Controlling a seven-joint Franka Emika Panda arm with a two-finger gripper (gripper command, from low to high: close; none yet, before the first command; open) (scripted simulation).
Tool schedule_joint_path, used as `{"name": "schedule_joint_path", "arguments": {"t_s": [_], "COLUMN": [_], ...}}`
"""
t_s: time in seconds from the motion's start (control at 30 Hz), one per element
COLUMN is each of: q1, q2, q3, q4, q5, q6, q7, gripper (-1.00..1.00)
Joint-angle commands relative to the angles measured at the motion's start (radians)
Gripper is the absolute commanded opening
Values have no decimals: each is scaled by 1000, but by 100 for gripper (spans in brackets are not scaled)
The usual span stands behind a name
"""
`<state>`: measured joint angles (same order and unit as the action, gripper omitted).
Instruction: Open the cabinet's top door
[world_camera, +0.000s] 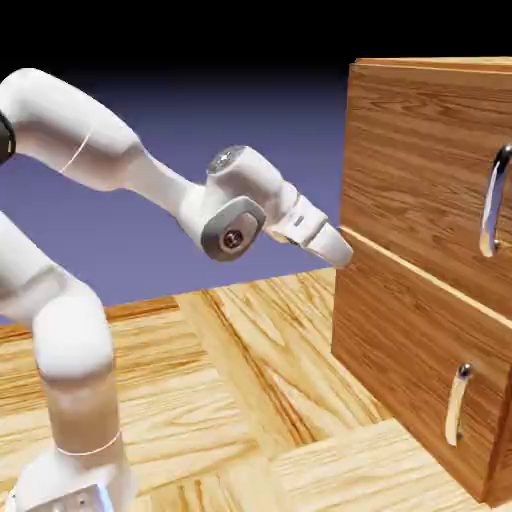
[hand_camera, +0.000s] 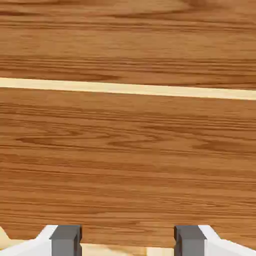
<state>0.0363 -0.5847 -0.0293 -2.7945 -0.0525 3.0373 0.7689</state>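
Two door panels stack on the cabinet (world_camera: 420, 270) at the right – the top door (world_camera: 420, 170) with its long silver handle (world_camera: 494, 200) at the far right edge, the lower door (world_camera: 400, 370) with a shorter handle (world_camera: 457, 403) – split by one pale seam (hand_camera: 128, 88). One white arm (world_camera: 100, 150) reaches from the left, its gripper (hand_camera: 128, 240) close to the cabinet's left edge near that seam, well apart from both handles. Jaws stand released, two grey fingertips (hand_camera: 66, 239) with nothing between, and open desk (world_camera: 240, 380) lies left of the cabinet.
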Motion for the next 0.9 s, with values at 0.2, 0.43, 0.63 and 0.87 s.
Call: {"name": "schedule_joint_path", "arguments": {"t_s": [0.2,0.43,0.63,0.87], "q1": [141,282,402,543], "q2": [-85,-170,-243,-328], "q3": [-170,-340,-486,-656], "q4": [90,180,258,348], "q5": [-304,-609,-870,-1174], "q6": [2,4,6,8], "q7": [162,323,462,624], "gripper": [0,0,0,0]}}
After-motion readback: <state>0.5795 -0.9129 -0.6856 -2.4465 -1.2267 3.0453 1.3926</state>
